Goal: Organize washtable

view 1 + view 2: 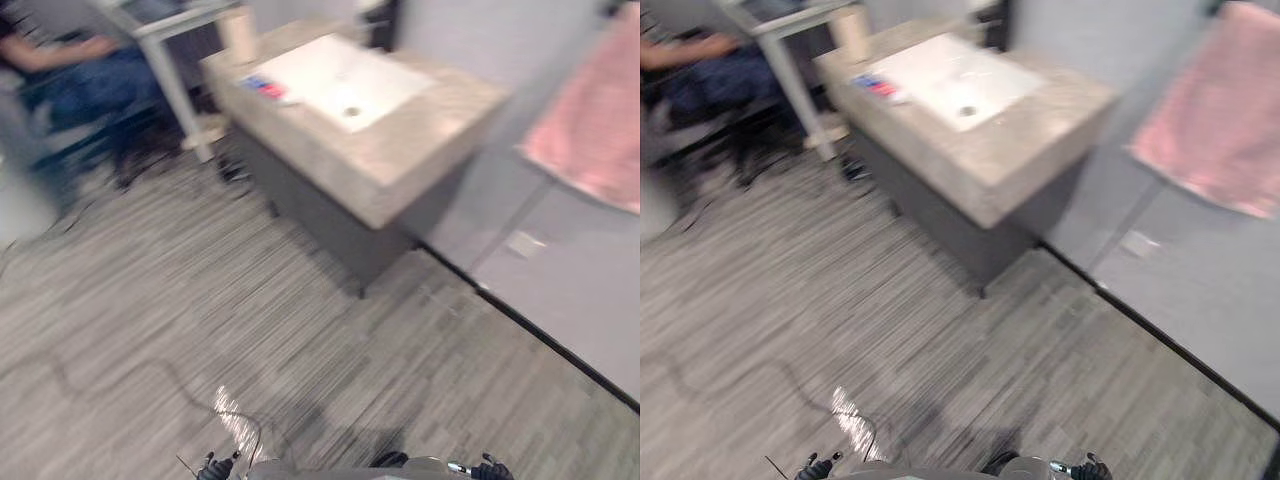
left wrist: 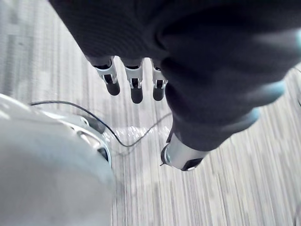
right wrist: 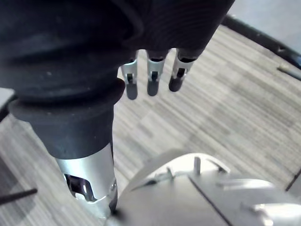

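the step in hand looks like the approach: the sink counter stands well apart from the robot, across a stretch of grey floor, far and a little to the right. a white basin is sunk in its top, a small red and blue thing lies just left of the basin, and a pale cup-like thing, too blurred to name, stands at the far left corner. a pink towel hangs on the wall to the right. the left hand and right hand hang over the floor, fingers released and holding nothing. the next move likely calls for walking close enough to reach the sink counter.
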Motion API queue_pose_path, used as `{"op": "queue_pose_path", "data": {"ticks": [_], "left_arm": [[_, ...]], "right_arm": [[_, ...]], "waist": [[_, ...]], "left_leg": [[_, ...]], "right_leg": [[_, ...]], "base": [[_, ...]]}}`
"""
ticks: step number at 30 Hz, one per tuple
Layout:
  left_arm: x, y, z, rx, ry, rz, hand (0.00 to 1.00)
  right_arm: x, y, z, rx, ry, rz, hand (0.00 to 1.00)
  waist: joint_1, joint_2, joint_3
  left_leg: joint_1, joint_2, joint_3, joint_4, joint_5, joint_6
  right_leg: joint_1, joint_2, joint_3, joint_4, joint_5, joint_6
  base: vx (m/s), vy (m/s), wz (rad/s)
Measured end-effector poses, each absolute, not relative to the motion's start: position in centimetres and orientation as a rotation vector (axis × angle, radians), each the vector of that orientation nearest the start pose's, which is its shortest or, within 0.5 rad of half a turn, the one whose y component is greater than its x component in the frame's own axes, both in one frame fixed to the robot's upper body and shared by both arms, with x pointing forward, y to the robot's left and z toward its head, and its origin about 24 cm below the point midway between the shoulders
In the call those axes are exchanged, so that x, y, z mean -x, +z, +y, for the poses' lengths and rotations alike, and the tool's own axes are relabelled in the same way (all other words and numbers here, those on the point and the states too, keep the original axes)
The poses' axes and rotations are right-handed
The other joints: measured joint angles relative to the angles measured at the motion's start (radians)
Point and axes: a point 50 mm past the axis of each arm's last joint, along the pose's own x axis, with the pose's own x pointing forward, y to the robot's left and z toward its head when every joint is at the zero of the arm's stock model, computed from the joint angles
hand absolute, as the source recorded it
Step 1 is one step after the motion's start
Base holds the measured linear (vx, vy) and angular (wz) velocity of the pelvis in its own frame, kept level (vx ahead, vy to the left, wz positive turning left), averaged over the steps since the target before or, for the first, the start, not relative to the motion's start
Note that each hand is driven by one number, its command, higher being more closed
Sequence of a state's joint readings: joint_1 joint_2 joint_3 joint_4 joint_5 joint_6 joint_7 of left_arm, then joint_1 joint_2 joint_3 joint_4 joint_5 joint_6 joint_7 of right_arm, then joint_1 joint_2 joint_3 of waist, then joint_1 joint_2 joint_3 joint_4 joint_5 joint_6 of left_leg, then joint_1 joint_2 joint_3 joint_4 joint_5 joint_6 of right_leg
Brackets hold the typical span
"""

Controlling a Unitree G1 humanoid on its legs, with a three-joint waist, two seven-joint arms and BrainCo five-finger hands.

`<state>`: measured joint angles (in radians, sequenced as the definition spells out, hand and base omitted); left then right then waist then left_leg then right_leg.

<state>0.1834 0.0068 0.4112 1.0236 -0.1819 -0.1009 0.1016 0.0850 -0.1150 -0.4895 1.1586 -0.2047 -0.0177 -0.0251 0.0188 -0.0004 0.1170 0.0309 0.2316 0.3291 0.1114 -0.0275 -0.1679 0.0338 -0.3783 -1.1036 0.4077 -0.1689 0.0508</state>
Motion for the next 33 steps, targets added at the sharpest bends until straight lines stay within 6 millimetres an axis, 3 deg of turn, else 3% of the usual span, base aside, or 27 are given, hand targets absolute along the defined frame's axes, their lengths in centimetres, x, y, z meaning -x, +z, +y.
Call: {"op": "queue_pose_path", "data": {"ticks": [2, 5, 6, 7, 8, 9, 10, 11, 14, 15, 17, 19, 20, 21, 22, 23, 24, 25, 27, 28, 30, 32, 33], "left_arm": [[-4.0, -16.3, 21.9, 0.231, 0.646, 1.093, 0.00], [-3.3, -16.4, 21.7, 0.167, 0.595, 1.119, 0.00], [-3.4, -16.4, 21.6, 0.140, 0.561, 1.121, 0.00], [-3.4, -16.5, 21.1, 0.106, 0.506, 1.134, 0.00], [-3.4, -16.5, 21.0, 0.091, 0.486, 1.136, 0.00], [-3.7, -16.4, 21.2, 0.074, 0.470, 1.131, 0.00], [-3.6, -16.4, 21.5, 0.054, 0.462, 1.138, 0.00], [-3.5, -16.5, 21.5, 0.053, 0.459, 1.146, 0.00], [-4.3, -16.4, 21.7, 0.026, 0.431, 1.133, 0.00], [-4.2, -16.3, 21.8, 0.021, 0.433, 1.134, 0.00], [-3.5, -16.2, 22.4, 0.022, 0.467, 1.142, 0.00], [-1.9, -16.4, 22.2, 0.043, 0.498, 1.182, 0.00], [-0.4, -16.5, 22.0, 0.069, 0.537, 1.211, 0.00], [-0.6, -16.6, 21.5, 0.101, 0.543, 1.205, 0.00], [-0.6, -16.7, 20.8, 0.125, 0.547, 1.212, 0.00], [0.4, -16.8, 19.9, 0.155, 0.553, 1.244, 0.00], [0.5, -16.9, 19.8, 0.156, 0.548, 1.250, 0.00], [0.2, -16.8, 20.0, 0.148, 0.540, 1.245, 0.00], [-0.6, -16.7, 20.7, 0.128, 0.540, 1.220, 0.00], [-1.1, -16.6, 21.1, 0.119, 0.539, 1.203, 0.00], [-1.7, -16.5, 21.4, 0.105, 0.529, 1.183, 0.00], [-2.7, -16.4, 21.6, 0.093, 0.514, 1.159, 0.00], [-3.1, -16.4, 21.3, 0.090, 0.498, 1.154, 0.00]], "right_arm": [[-5.8, -16.4, -24.1, -0.003, -0.428, 1.209, 0.00], [-5.8, -16.4, -24.1, -0.001, -0.428, 1.210, 0.00], [-5.7, -16.4, -24.2, -0.002, -0.431, 1.212, 0.00], [-5.2, -16.3, -24.4, -0.021, -0.462, 1.198, 0.00], [-5.0, -16.2, -24.5, -0.026, -0.472, 1.195, 0.00], [-5.0, -16.3, -24.2, -0.037, -0.466, 1.195, 0.00], [-4.9, -16.5, -23.3, -0.062, -0.459, 1.202, 0.00], [-5.0, -16.7, -22.4, -0.090, -0.454, 1.204, 0.00], [-5.1, -16.7, -21.8, -0.104, -0.457, 1.189, 0.00], [-4.6, -16.8, -21.5, -0.112, -0.459, 1.203, 0.00], [-4.3, -17.0, -21.0, -0.140, -0.467, 1.223, 0.00], [-3.9, -17.0, -21.1, -0.139, -0.474, 1.232, 0.00], [-3.7, -16.8, -21.8, -0.123, -0.483, 1.221, 0.00], [-4.3, -16.6, -22.3, -0.110, -0.488, 1.198, 0.00], [-4.4, -16.5, -22.6, -0.101, -0.490, 1.196, 0.00], [-4.5, -16.3, -23.2, -0.085, -0.495, 1.192, 0.00], [-4.5, -16.3, -23.2, -0.084, -0.497, 1.191, 0.00], [-5.1, -16.4, -22.9, -0.084, -0.494, 1.184, 0.00], [-5.4, -16.5, -22.4, -0.088, -0.491, 1.191, 0.00], [-5.6, -16.7, -22.0, -0.096, -0.484, 1.203, 0.00], [-6.3, -16.7, -21.6, -0.074, -0.452, 1.196, 0.00], [-6.9, -16.6, -21.6, -0.051, -0.426, 1.182, 0.00], [-7.2, -16.5, -21.7, -0.041, -0.420, 1.172, 0.00]], "waist": [[-0.002, -0.016, -0.003], [0.001, -0.017, -0.007], [-0.004, -0.017, 0.001], [-0.013, 0.001, 0.007], [-0.015, 0.017, 0.012], [-0.018, 0.026, 0.016], [-0.030, 0.021, 0.020], [-0.037, 0.010, 0.025], [-0.050, 0.001, 0.039], [-0.054, -0.006, 0.037], [-0.053, -0.041, 0.038], [-0.058, -0.043, 0.015], [-0.057, -0.019, -0.007], [-0.056, 0.013, 0.011], [-0.042, 0.035, 0.012], [-0.021, 0.071, -0.002], [-0.019, 0.071, -0.003], [-0.018, 0.059, -0.002], [-0.009, 0.028, 0.002], [-0.003, 0.007, 0.015], [-0.003, -0.009, 0.027], [-0.002, -0.012, 0.026], [0.003, -0.003, 0.022]], "left_leg": [[0.010, -0.052, -0.025, -0.008, -0.007, 0.010], [0.013, -0.139, -0.083, 0.054, -0.114, 0.074], [0.007, -0.185, -0.117, 0.088, -0.146, 0.107], [0.016, -0.210, -0.161, 0.122, -0.184, 0.148], [0.020, -0.215, -0.182, 0.135, -0.200, 0.162], [0.022, -0.211, -0.219, 0.157, -0.219, 0.179], [0.017, -0.210, -0.258, 0.174, -0.230, 0.188], [0.023, -0.217, -0.301, 0.175, -0.236, 0.197], [0.020, -0.211, -0.364, 0.173, -0.250, 0.182], [0.022, -0.202, -0.390, 0.174, -0.255, 0.172], [0.050, -0.210, -0.427, 0.174, -0.281, 0.143], [0.105, -0.181, -0.448, 0.166, -0.318, 0.129], [0.065, -0.159, -0.450, 0.370, -0.342, 0.094], [-0.071, -0.103, -0.423, 0.710, -0.299, 0.029], [-0.108, -0.057, -0.422, 0.815, -0.250, -0.016], [-0.156, 0.024, -0.403, 0.970, -0.085, -0.014], [-0.171, 0.044, -0.397, 1.020, -0.079, -0.003], [-0.217, 0.066, -0.380, 1.082, -0.112, 0.039], [-0.277, 0.059, -0.331, 1.056, -0.177, 0.044], [-0.284, 0.044, -0.306, 0.969, -0.211, 0.042], [-0.283, 0.023, -0.283, 0.785, -0.240, 0.048], [-0.252, -0.010, -0.273, 0.462, -0.227, 0.056], [-0.235, -0.029, -0.275, 0.338, -0.143, 0.087]], "right_leg": [[0.036, -0.060, -0.016, 0.011, 0.029, 0.011], [0.091, -0.168, 0.045, 0.078, 0.085, 0.012], [0.057, -0.223, 0.206, 0.160, 0.115, -0.068], [-0.019, -0.224, 0.467, 0.247, 0.187, -0.155], [-0.060, -0.193, 0.600, 0.298, 0.159, -0.109], [-0.111, -0.112, 0.740, 0.381, 0.064, -0.024], [-0.164, -0.010, 0.812, 0.455, -0.039, -0.014], [-0.216, 0.062, 0.801, 0.469, -0.099, -0.028], [-0.325, 0.103, 0.727, 0.317, -0.106, -0.004], [-0.334, 0.105, 0.717, 0.153, -0.073, 0.018], [-0.338, 0.086, 0.728, -0.011, -0.036, 0.014], [-0.323, 0.111, 0.727, 0.041, 0.002, -0.026], [-0.311, 0.142, 0.713, 0.073, 0.026, -0.053], [-0.295, 0.179, 0.705, 0.128, 0.035, -0.073], [-0.275, 0.215, 0.705, 0.128, 0.013, -0.081], [-0.218, 0.304, 0.725, 0.108, -0.023, -0.105], [-0.198, 0.324, 0.726, 0.093, -0.030, -0.109], [-0.162, 0.359, 0.742, 0.057, -0.041, -0.114], [-0.099, 0.390, 0.761, -0.030, -0.019, -0.106], [-0.053, 0.397, 0.768, -0.081, 0.001, -0.118], [0.007, 0.404, 0.776, -0.137, 0.010, -0.112], [0.034, 0.403, 0.781, -0.175, 0.008, -0.096], [0.034, 0.400, 0.799, -0.167, -0.009, -0.074]], "base": [[-0.06, 0.364, 1.01], [-0.03, 0.476, 0.83], [-0.06, 0.372, 0.87], [-0.03, 0.342, 0.86], [0.02, 0.208, 0.73], [0.04, 0.127, 0.64], [0.01, 0.118, 0.91], [0.05, 0.121, 0.93], [0.08, 0.009, 1.16], [0.15, -0.152, 1.24], [0.33, -0.321, 1.04], [0.40, -0.326, 0.41], [0.39, -0.305, 0.24], [0.39, -0.299, 0.00], [0.42, -0.236, -0.63], [0.39, -0.128, -0.85], [0.57, -0.182, -0.85], [0.37, -0.148, -0.37], [0.48, -0.185, -0.41], [0.50, -0.162, -0.39], [0.33, -0.046, -0.18], [0.31, 0.062, -0.13], [0.24, 0.118, -0.28]]}}
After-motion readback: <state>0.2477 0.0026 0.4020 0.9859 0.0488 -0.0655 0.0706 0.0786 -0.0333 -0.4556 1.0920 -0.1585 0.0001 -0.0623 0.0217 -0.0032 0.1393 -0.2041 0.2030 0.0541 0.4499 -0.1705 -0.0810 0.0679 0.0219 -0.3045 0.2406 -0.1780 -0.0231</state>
